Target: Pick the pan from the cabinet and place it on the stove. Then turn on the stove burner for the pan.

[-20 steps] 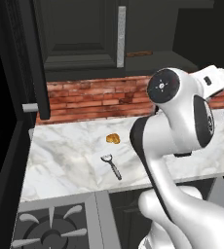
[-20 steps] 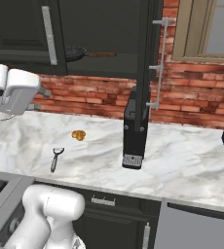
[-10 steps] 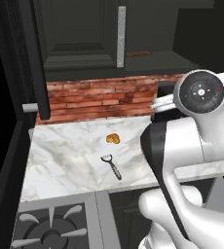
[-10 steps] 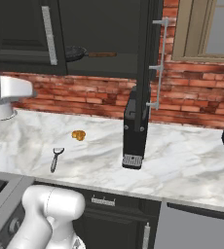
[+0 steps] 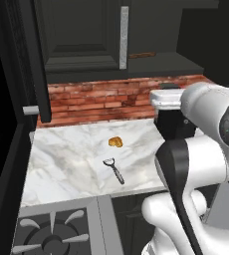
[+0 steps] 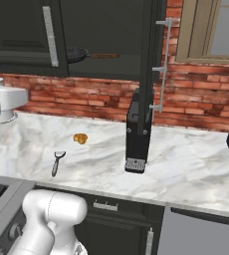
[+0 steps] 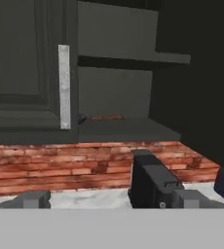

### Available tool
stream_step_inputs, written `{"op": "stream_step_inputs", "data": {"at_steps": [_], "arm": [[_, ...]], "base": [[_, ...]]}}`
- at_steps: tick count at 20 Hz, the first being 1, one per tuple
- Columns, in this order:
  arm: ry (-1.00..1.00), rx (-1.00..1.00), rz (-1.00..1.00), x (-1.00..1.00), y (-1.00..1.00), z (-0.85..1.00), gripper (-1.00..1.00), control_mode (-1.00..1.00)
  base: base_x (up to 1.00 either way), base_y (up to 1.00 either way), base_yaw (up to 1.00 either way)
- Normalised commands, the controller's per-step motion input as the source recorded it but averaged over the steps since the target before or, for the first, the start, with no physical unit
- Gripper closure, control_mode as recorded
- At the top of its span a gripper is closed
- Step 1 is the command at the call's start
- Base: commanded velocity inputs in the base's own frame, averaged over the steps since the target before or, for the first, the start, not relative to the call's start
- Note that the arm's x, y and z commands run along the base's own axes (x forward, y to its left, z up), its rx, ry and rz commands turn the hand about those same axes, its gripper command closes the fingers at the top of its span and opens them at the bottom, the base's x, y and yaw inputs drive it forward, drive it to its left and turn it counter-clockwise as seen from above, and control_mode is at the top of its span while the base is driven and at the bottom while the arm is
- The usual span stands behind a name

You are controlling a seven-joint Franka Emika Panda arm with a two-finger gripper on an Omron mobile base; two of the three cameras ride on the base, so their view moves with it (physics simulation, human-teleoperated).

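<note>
My claw [image 7: 106, 200] is spread wide and empty, low over the desk [image 6: 186, 164], facing the open cabinet [image 6: 101, 35]. The pan [image 6: 77, 54] sits on the cabinet's bottom shelf, handle pointing right. I judge I should rise level with that shelf, line my fingers across the handle, and clear the closed left door.

One pan [image 6: 77, 54], one peeler [image 6: 57, 162], one orange morsel [image 6: 80, 138], one dark upright appliance [image 6: 138, 134].

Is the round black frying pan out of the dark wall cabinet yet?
No, still inside. The round black frying pan sits on the open dark wall cabinet's bottom shelf, brown handle pointing right.
</note>
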Motion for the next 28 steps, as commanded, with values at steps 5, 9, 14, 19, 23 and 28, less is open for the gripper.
{"op": "stream_step_inputs", "data": {"at_steps": [5, 9, 14, 19, 23, 28], "arm": [[-0.24, 0.09, 0.07, 0.0, 0.3, 0.37, -1.0, -1.0], [-0.24, 0.04, 0.1, 0.06, 0.12, 0.4, -1.0, -1.0], [-0.15, 0.0, 0.14, 0.13, 0.05, 0.15, -1.0, -1.0], [-0.01, 0.0, 0.05, 0.34, 0.02, -0.01, -1.0, -1.0], [0.0, 0.0, 0.0, 0.4, 0.16, 0.0, -1.0, -1.0], [0.0, 0.0, 0.0, 0.38, 0.07, 0.0, -1.0, -1.0]], "base": [[0.0, 0.0, 0.0], [0.0, 0.0, 0.0], [0.0, 0.0, 0.0], [0.0, 0.0, 0.0], [0.0, 0.0, 0.0], [0.0, 0.0, 0.0]]}}
